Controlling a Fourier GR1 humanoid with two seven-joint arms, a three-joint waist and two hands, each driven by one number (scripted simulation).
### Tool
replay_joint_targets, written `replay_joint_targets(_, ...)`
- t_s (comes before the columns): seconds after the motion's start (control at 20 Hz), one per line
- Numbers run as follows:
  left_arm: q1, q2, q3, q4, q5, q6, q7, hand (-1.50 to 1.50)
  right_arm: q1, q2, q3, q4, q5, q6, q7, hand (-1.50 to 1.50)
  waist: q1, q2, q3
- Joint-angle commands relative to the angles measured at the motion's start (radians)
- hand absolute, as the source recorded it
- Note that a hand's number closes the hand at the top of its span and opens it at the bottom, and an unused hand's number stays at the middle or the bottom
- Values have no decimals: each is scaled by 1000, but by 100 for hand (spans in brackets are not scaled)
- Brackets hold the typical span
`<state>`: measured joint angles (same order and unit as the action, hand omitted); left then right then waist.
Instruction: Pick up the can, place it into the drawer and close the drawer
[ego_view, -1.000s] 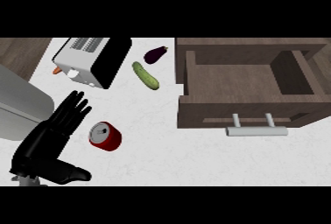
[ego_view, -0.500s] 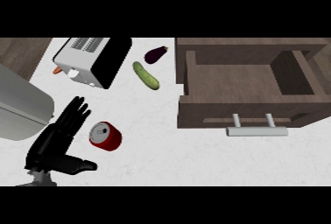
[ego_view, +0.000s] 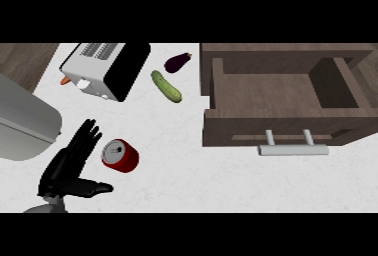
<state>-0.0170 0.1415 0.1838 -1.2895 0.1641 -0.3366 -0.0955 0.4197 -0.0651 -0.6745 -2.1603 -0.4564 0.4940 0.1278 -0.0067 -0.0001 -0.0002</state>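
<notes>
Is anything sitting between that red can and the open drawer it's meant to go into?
Nothing visible does. The can stands beside the left hand, and bare counter runs from it to the open drawer. The cucumber lies farther back, off that path.

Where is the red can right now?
In the head view, the red can stands upright on the white counter, lower left, just right of the left hand and well left of the open drawer.
</notes>
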Motion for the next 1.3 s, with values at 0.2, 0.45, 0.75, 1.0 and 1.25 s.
replay_joint_targets(0.2,-39,-12,-12,200,-51,-11,-129,-150,-16,12,-41,-5,-30,22,42,-150,1,0,0)
replay_joint_targets(0.45,-128,30,27,376,-43,-43,-195,-150,-37,-5,-49,-54,-71,4,108,-150,0,0,0)
replay_joint_targets(0.75,-134,-21,-2,413,-59,-14,-226,-150,-14,-34,-126,-13,-131,59,103,-150,0,-1,0)
replay_joint_targets(1.0,-283,12,40,689,-71,-40,-370,-150,-54,40,-62,-15,-24,59,70,-150,-3,2,-1)
replay_joint_targets(1.25,-284,26,53,676,-15,-95,-309,150,-21,-17,-120,-63,-141,34,162,-150,-2,0,0)
